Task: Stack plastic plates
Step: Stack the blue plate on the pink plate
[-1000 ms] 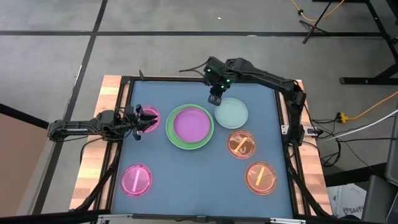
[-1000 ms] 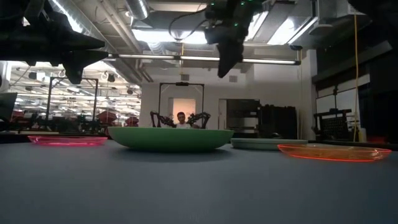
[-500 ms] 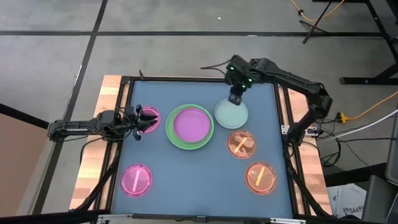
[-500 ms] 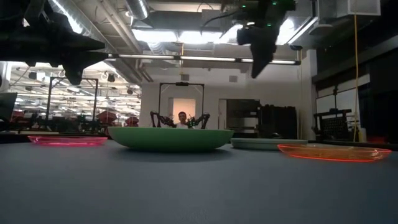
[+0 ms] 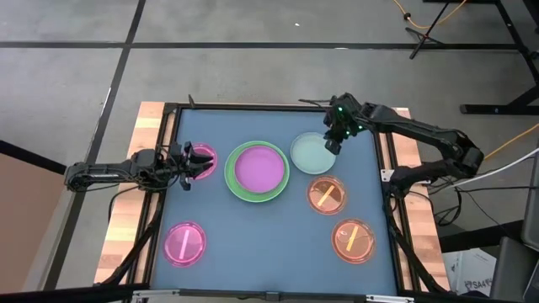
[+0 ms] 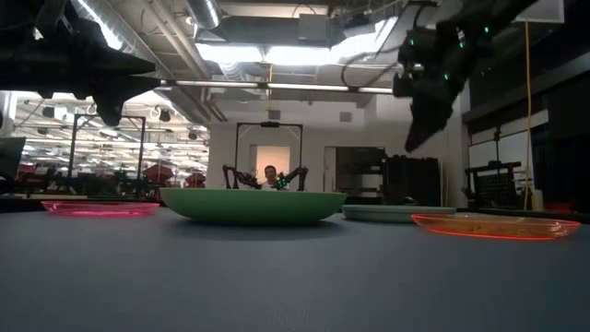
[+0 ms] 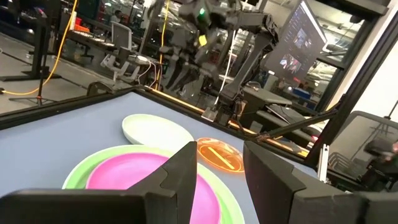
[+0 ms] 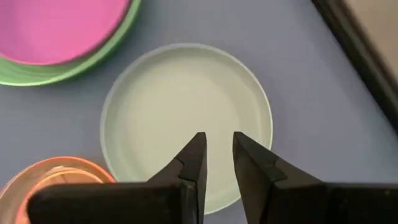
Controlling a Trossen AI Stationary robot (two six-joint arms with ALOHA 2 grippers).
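Observation:
The purple plate (image 5: pixel 258 167) lies inside the bright green plate (image 5: pixel 232 181) at mid-table. The pale blue-grey plate (image 5: pixel 310 155) rests flat on the mat to their right. My right gripper (image 5: pixel 330 145) hovers open above that plate's right part (image 8: pixel 186 118), well clear of it in the low view (image 6: pixel 415 138). My left gripper (image 5: pixel 195 162) is open and empty, high over a pink plate (image 5: pixel 205 154) at the left. A second pink plate (image 5: pixel 185 244) lies near left. Two orange plates (image 5: pixel 327 194) (image 5: pixel 354 239) lie at the right.
A black frame (image 5: pixel 381 160) borders the blue mat, with wooden edges outside it. Bare mat lies between the near pink plate and the near orange plate. A person (image 6: pixel 268 175) sits far off in the room behind the table.
My right gripper has gone toward the table's right edge, from beside the pale plate's far left rim to above its right part, and has come down somewhat. No plate has moved.

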